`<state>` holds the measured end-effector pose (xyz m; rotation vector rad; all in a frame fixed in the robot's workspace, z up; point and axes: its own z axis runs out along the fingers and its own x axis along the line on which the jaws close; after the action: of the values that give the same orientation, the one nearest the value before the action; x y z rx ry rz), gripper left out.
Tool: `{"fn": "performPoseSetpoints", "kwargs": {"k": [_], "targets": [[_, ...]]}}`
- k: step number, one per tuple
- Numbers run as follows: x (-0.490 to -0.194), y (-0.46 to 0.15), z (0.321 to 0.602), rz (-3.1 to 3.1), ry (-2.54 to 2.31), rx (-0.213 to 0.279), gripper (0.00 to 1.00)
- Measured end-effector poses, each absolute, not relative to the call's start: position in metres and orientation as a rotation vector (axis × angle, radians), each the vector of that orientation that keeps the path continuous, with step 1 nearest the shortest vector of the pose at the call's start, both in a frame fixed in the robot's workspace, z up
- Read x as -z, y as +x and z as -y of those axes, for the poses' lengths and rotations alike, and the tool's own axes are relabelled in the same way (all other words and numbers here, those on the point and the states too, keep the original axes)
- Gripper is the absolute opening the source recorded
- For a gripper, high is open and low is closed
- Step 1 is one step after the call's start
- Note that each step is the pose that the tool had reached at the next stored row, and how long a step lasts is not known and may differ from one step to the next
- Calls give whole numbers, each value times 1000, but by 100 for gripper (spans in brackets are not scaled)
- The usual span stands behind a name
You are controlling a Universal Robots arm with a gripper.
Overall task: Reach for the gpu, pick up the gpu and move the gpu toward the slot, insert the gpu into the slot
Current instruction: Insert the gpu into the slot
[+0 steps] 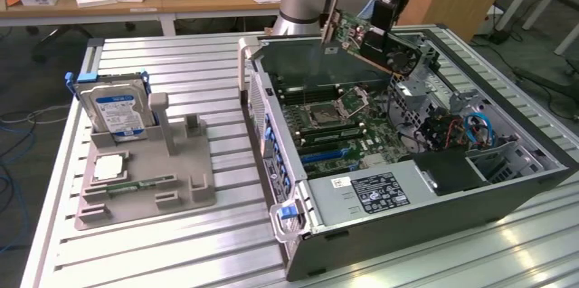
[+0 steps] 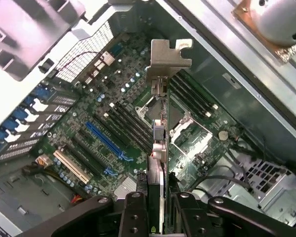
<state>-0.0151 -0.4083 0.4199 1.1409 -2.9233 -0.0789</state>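
Observation:
My gripper (image 1: 387, 25) is shut on the gpu (image 1: 362, 36), a thin dark card with a silver end bracket (image 2: 168, 54). I hold it tilted in the air above the back of the open computer case (image 1: 434, 196). In the wrist view the gpu (image 2: 160, 140) runs edge-on out from between my two black fingers (image 2: 134, 213), and my gripper (image 2: 160, 219) clamps it about the middle. Below it lies the green motherboard (image 2: 83, 116) with a long blue slot (image 2: 105, 140). The card hangs over the CPU socket area, well clear of the board. The blue slot (image 1: 326, 157) sits nearer the case's front.
A silver hard drive (image 1: 113, 112) with a blue label stands in a grey fixture (image 1: 149, 183) at the exterior view's left, on the slatted metal table (image 1: 135, 254). Inside the case are the square CPU socket (image 1: 326, 115), memory slots (image 2: 130, 123), a metal drive cage (image 1: 425, 95) and cables (image 1: 475, 129).

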Motion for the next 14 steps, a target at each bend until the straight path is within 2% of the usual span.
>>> {"fn": "performPoseSetpoints", "kwargs": {"k": [14], "targets": [[-410, -15, 408, 2757, 1486, 77, 26]]}}
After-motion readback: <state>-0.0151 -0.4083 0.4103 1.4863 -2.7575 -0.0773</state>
